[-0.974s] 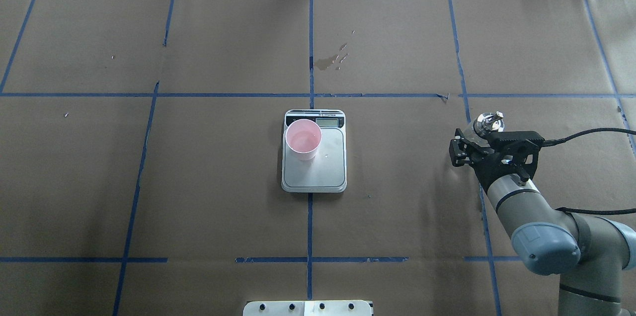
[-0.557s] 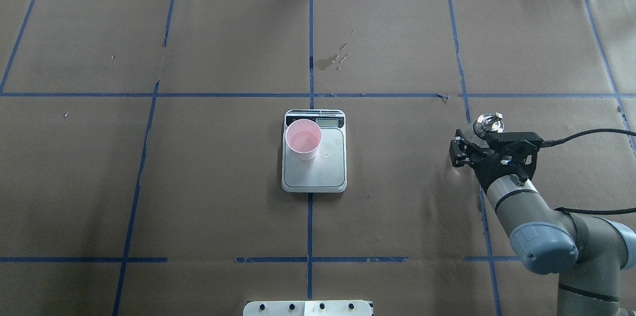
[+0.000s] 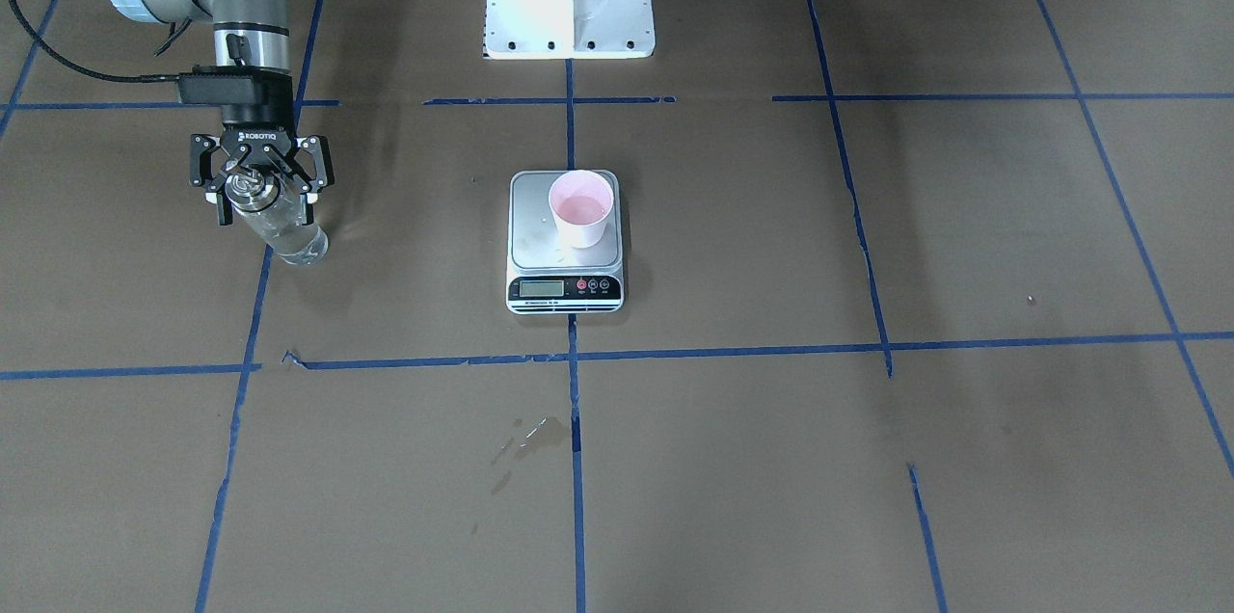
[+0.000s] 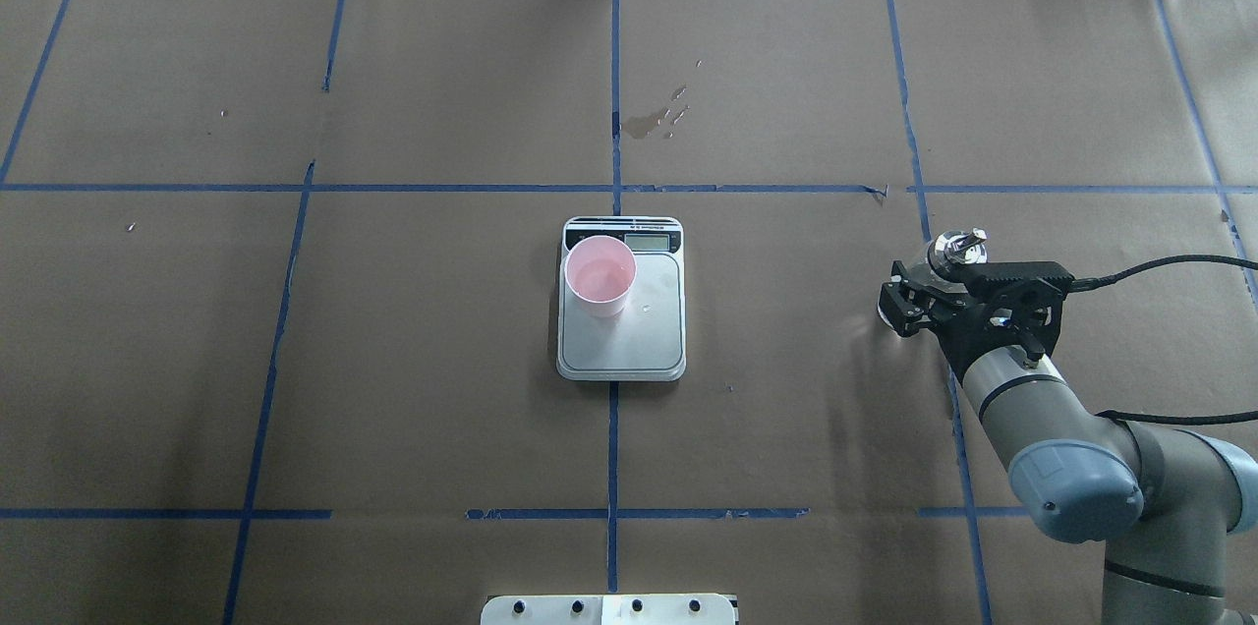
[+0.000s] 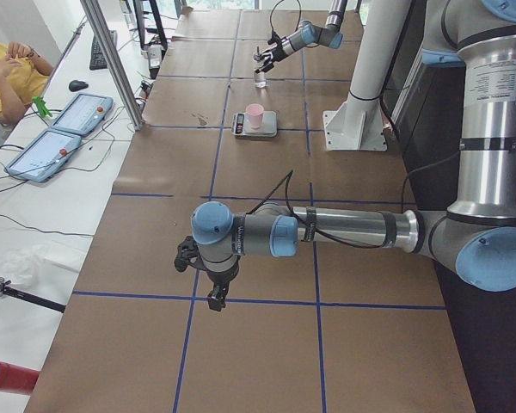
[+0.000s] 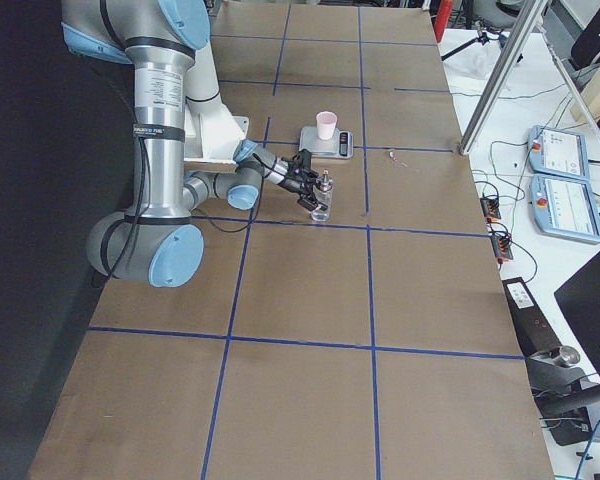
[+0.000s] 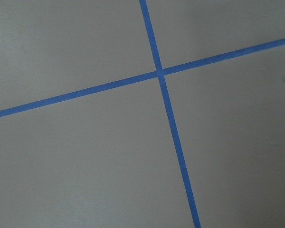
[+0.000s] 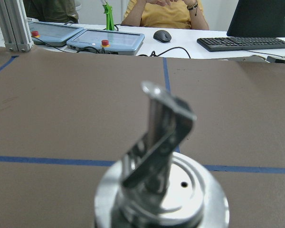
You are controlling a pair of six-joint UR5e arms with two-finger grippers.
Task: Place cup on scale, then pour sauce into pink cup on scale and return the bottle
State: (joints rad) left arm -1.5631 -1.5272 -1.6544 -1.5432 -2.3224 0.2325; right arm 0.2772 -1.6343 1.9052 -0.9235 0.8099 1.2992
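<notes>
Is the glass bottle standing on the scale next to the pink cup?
No, the glass bottle stands on the brown paper, far from the scale, which bears only the pink cup.

Cup (image 4: 600, 276) on scale (image 4: 644, 335); bottle (image 3: 292, 235) well apart

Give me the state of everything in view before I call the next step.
cup: upright on the scale's plate, seems to hold a little liquid.
scale: flat on the table, reading too small to tell.
bottle: upright on the table, between the right gripper's fingers.
right gripper: open, fingers either side of the bottle's neck.
left gripper: high over bare table; open or shut, cannot tell.
</notes>
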